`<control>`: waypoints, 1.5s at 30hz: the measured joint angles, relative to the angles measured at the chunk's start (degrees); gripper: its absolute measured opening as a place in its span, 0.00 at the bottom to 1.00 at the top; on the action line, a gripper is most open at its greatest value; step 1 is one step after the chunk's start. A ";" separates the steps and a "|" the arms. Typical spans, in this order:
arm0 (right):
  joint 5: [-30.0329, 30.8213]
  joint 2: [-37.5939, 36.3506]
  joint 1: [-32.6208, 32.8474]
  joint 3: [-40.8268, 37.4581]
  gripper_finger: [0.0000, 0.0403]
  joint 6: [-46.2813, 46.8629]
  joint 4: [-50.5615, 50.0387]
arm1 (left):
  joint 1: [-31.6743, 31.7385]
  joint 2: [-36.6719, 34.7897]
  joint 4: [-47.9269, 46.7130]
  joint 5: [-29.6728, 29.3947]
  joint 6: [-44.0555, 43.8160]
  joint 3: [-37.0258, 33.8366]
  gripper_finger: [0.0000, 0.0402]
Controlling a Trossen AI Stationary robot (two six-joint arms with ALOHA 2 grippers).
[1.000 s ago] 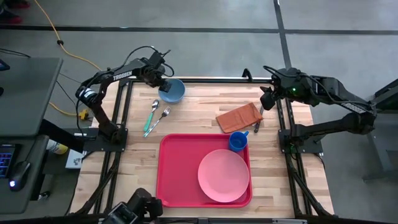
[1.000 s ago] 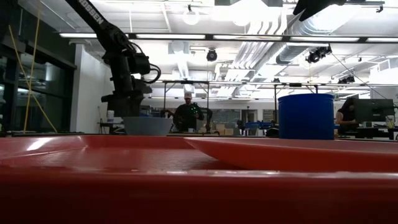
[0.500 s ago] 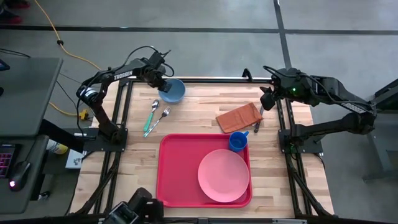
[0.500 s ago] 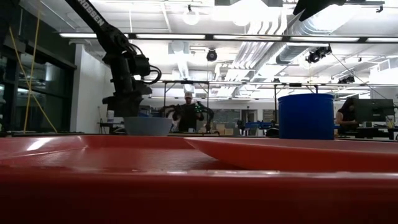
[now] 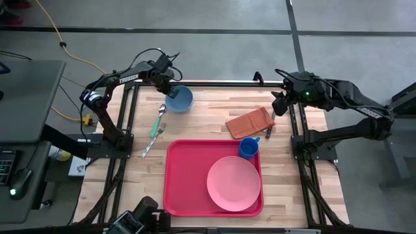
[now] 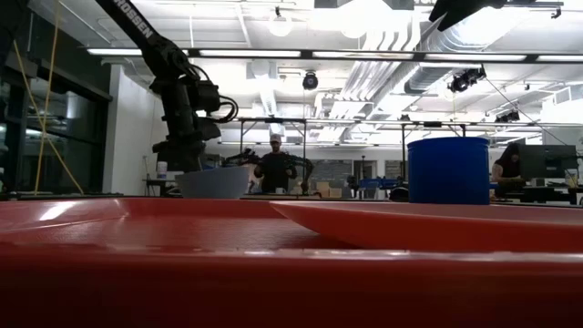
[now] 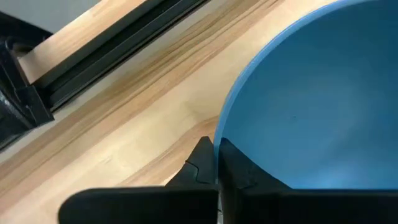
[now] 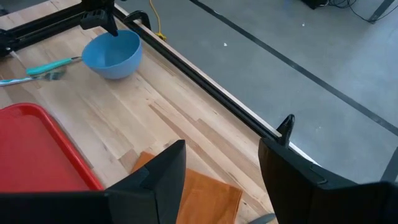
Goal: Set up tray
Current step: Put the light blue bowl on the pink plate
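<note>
The red tray (image 5: 188,175) lies at the table's near middle. On it rest a pink plate (image 5: 234,183) and, at its far right corner, a blue cup (image 5: 248,147). A light blue bowl (image 5: 180,99) stands at the far left of the table, and my left gripper (image 5: 168,91) is shut on its rim. In the low view the bowl (image 6: 212,182) shows below that gripper (image 6: 189,153). My right gripper (image 5: 278,104) hangs open above the table's far right edge and touches nothing. My left gripper pinches the bowl's rim (image 7: 219,134) on the bowl's far left side, one finger (image 7: 242,171) inside the bowl and one finger (image 7: 198,165) outside. The fingers come steeply from above. The bowl's underside is on the table as far as the low view shows.
A spoon (image 5: 160,116) and a fork (image 5: 149,146) with teal handles lie left of the tray. An orange-brown napkin (image 5: 249,121) lies flat behind the cup. Black frame rails (image 5: 214,83) run along the table's edges. A person stands in the room beyond (image 6: 276,169).
My left gripper has shut on the bowl's rim, rolling a little about its own line while staying in place. The bowl has shifted slightly toward the table's near edge.
</note>
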 joint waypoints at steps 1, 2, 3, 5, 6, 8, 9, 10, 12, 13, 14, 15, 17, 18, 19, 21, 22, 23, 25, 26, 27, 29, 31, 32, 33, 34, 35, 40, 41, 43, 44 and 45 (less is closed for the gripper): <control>0.02 0.00 0.00 0.00 0.45 -0.06 0.00 | 0.00 0.00 0.00 0.02 0.38 0.00 0.04; 0.01 0.00 0.00 0.00 0.45 -0.15 0.00 | 0.00 -0.04 -0.02 0.04 0.78 0.00 0.03; 0.01 0.00 0.00 0.00 0.45 -0.16 0.00 | 0.00 -0.13 -0.01 0.12 1.04 0.00 0.03; 0.02 0.00 0.00 0.00 0.45 -0.16 0.00 | 0.00 -0.37 0.59 0.80 1.48 0.00 0.03; 0.02 0.00 0.00 0.00 0.45 -0.16 0.00 | 0.02 -0.42 1.03 1.55 1.59 0.00 0.03; 0.02 0.00 0.00 0.00 0.45 -0.16 0.00 | 0.02 -0.56 1.57 3.27 2.23 -0.02 0.03; 0.02 0.00 0.00 0.00 0.45 -0.18 0.00 | 0.00 -0.75 2.20 4.26 2.56 -0.04 0.03; 0.02 0.00 0.00 0.00 0.45 -0.16 0.00 | 0.00 -1.14 3.07 5.44 2.87 -0.04 0.03; 0.02 0.00 0.00 0.00 0.45 -0.16 0.00 | -0.07 -1.76 3.79 8.23 3.48 0.62 0.03; 0.02 0.00 0.00 0.00 0.45 -0.16 0.00 | -0.09 -2.07 4.05 9.23 4.02 1.14 0.03; 0.02 0.00 0.00 0.00 0.45 -0.16 0.00 | -0.09 -2.47 4.17 9.99 4.73 1.83 0.03; 0.02 0.01 0.00 0.00 0.45 -0.09 0.00 | -0.09 -2.95 4.10 11.06 5.44 2.75 0.03; 0.02 0.02 0.00 0.00 0.45 -0.01 0.00 | -0.09 -4.05 4.03 13.74 6.74 5.00 0.03; 0.02 0.02 0.00 0.00 0.45 -0.01 0.00 | 0.00 -4.58 3.37 15.09 7.48 6.30 0.03; 0.02 0.02 0.00 0.00 0.45 0.08 0.00 | 0.00 -5.19 2.37 16.34 8.20 7.73 0.03; 0.00 0.02 0.00 0.00 0.45 0.19 0.00 | 0.00 -6.22 -0.93 18.56 9.92 11.21 0.03; 0.02 0.02 0.00 0.00 0.45 0.19 -0.01 | 0.00 -6.73 -2.80 19.66 10.88 13.23 0.03; 0.00 0.02 0.00 0.00 0.45 0.19 -0.02 | -0.06 -7.19 -5.24 20.59 11.91 15.32 0.03; 0.02 0.02 0.00 0.00 0.45 0.18 -0.02 | -1.12 -7.74 -10.34 21.52 14.00 20.09 0.03; 0.00 0.02 0.00 0.00 0.45 0.09 -0.02 | -1.78 -7.83 -12.93 21.57 14.95 22.76 0.03; 0.00 0.02 0.00 0.00 0.45 -0.01 -0.02 | -2.52 -7.93 -15.77 21.68 15.88 25.29 0.03; 0.00 0.02 0.00 0.00 0.45 -0.18 -0.04 | -4.52 -8.00 -21.30 21.58 17.41 31.19 0.03; 0.02 0.02 0.00 0.00 0.45 -0.26 -0.10 | -7.09 -8.08 -25.25 20.33 17.96 36.76 0.03; 0.02 0.02 0.00 0.00 0.45 -0.37 -0.18 | -8.43 -8.11 -27.14 19.33 17.95 39.36 0.03; 0.01 0.02 0.00 0.00 0.45 -0.46 -0.26 | -9.86 -8.11 -28.72 18.31 17.94 41.84 0.03; 0.00 0.02 0.00 0.00 0.45 -0.57 -0.34 | -11.40 -8.11 -29.99 17.36 17.89 44.17 0.03; 0.00 0.02 0.00 0.00 0.45 -0.62 -0.45 | -12.97 -8.09 -31.24 16.33 17.69 46.34 0.03; -0.11 0.02 0.00 0.00 0.45 -0.66 -1.08 | -20.94 -8.07 -35.51 11.74 14.92 53.25 0.03; -0.11 0.02 0.00 0.00 0.45 -0.69 -1.26 | -22.72 -8.07 -35.70 10.88 14.08 54.00 0.03; -0.14 0.02 0.00 0.00 0.45 -1.24 -1.51 | -26.50 -8.07 -35.41 9.46 12.17 54.76 0.03; -0.25 0.02 0.01 0.00 0.45 -1.49 -1.58 | -28.54 -8.07 -35.39 8.89 11.04 54.80 0.03; -0.39 0.02 0.00 0.00 0.45 -1.59 -1.67 | -30.58 -8.01 -35.36 8.32 10.06 54.79 0.03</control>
